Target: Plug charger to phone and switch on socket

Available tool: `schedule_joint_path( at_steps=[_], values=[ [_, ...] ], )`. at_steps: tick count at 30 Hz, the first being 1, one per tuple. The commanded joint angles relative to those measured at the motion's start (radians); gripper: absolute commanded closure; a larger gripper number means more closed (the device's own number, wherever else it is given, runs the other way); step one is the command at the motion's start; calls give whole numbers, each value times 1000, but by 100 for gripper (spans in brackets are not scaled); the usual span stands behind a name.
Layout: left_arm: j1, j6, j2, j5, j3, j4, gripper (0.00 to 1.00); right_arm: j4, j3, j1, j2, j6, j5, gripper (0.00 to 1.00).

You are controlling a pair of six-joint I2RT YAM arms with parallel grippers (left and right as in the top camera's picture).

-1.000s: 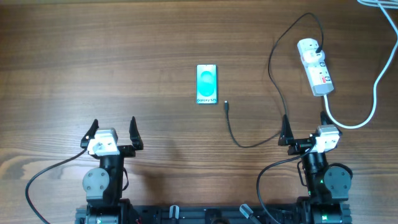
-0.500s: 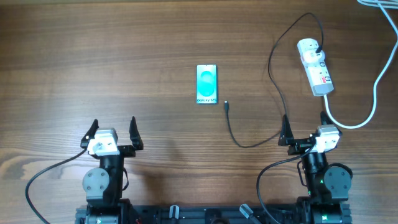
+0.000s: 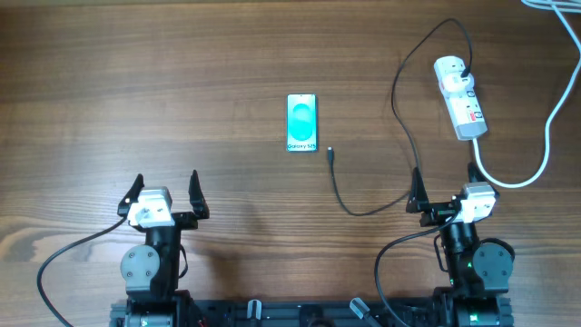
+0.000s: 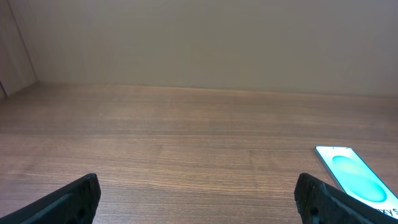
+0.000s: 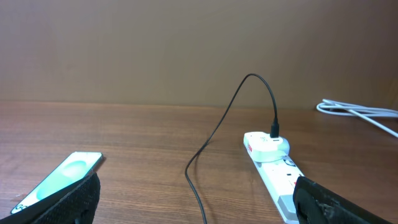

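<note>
The phone (image 3: 302,123) lies flat mid-table, cyan screen up, white text strip at its near end; it also shows in the left wrist view (image 4: 356,175) and the right wrist view (image 5: 59,178). The charger cable (image 3: 399,127) runs from its plug in the socket (image 3: 459,109) in a loop down to its connector tip (image 3: 330,154), which lies just right of the phone. The cable (image 5: 214,134) and socket (image 5: 280,171) show in the right wrist view. My left gripper (image 3: 164,193) is open and empty near the front left. My right gripper (image 3: 445,188) is open and empty, below the socket.
The socket's thick white cord (image 3: 545,136) curves along the right edge and off the top right corner. My arms' own black cables trail at the front edge. A plain wall stands behind the table in both wrist views.
</note>
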Motion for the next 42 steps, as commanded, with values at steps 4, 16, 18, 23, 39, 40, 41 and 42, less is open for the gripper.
schedule_joint_path(
  at_steps=[4,16,18,23,39,40,41,42],
  values=[
    [5,23,-7,9,-4,-1,0,2,-1,4,-5,2,13,0],
    [4,-35,-7,296,-4,75,0,2,-1,4,-5,2,14,0],
    [4,-29,-7,680,-4,210,0,2,-1,4,-5,2,13,0],
    [4,-174,-7,909,-4,764,0,2,-1,4,-5,2,14,0],
    [5,-348,424,818,855,-50,0,2,-1,4,-5,2,14,0],
    [4,-351,452,817,861,-6,0,2,-1,4,-5,2,14,0],
    [2,-405,482,824,861,72,0,2,-1,4,-5,2,13,0],
    [2,-495,516,824,861,147,0,2,-1,4,-5,3,14,0]
  ],
)
